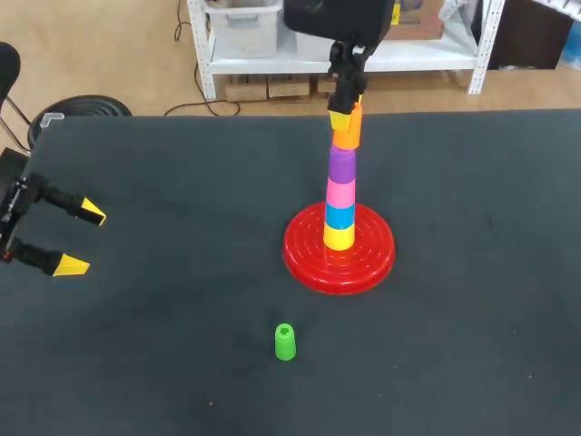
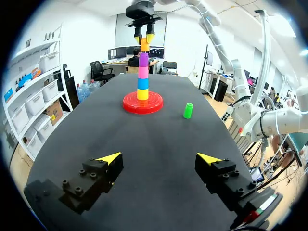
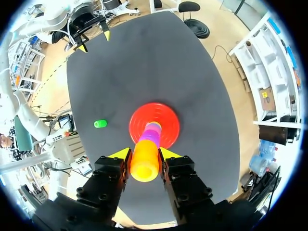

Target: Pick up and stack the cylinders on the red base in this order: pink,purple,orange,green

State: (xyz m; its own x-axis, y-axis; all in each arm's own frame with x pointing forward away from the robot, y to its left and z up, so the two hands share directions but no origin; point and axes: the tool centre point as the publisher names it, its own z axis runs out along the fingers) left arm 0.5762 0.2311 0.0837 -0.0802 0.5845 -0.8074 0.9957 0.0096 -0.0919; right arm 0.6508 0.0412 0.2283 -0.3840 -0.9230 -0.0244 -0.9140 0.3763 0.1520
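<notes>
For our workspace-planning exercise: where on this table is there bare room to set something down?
Bare: the dark tabletop between the open left gripper and the round red plastic base; also the stretch right of that base. Crowded: the middle, where the right gripper holds the orange plastic cylinder on the stack; the small green plastic cylinder sits nearer the robot.
</notes>
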